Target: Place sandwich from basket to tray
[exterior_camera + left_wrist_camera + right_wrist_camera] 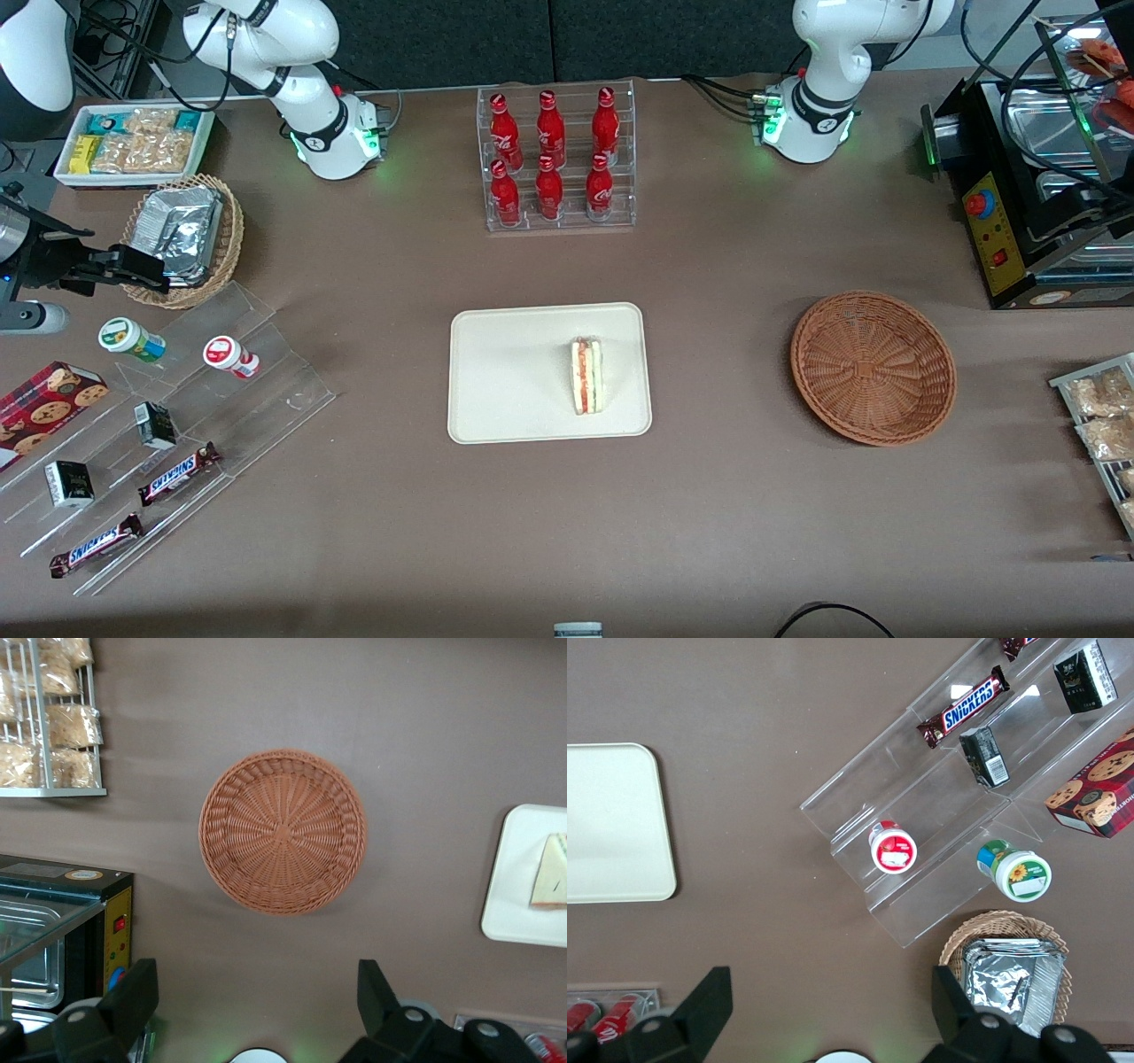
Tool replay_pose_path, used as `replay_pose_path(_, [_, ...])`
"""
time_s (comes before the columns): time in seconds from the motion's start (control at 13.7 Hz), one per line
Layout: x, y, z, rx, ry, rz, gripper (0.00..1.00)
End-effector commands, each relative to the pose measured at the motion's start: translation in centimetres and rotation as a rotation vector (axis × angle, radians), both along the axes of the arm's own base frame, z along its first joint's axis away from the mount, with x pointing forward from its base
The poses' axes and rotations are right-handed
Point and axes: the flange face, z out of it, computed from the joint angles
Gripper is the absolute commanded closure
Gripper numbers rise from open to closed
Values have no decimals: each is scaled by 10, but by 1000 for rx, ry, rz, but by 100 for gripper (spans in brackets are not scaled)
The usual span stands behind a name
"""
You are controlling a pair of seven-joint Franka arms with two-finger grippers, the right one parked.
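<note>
The sandwich (586,376) lies on the cream tray (505,372) mid-table, on the part of the tray closest to the basket, its red and green filling edge facing up. The reddish-brown basket (873,366) sits toward the working arm's end of the table with nothing in it. In the left wrist view my gripper (257,979) hangs open high above the table with nothing between its fingers. That view looks down on the basket (282,830), with the tray (518,877) and sandwich (551,883) at its edge. The gripper itself is near the right edge of the front view.
A clear rack of red bottles (558,159) stands farther from the front camera than the tray. A black appliance (1036,204) and a wire rack of snack bags (1103,416) flank the basket. Stepped acrylic racks (177,425) and a tan foil-pack basket (229,249) lie toward the parked arm's end.
</note>
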Motion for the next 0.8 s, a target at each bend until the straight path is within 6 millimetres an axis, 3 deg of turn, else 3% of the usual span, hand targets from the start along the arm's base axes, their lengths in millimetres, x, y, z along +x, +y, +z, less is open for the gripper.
replay_pose_path(0.0, [-13, -5, -13, -12, -4, -31, 1])
replay_pose_path(0.29, [-43, -4, -28, -15, -38, -51, 1])
replay_pose_path(0.73, [-29, -7, -23, -15, -33, -62, 1])
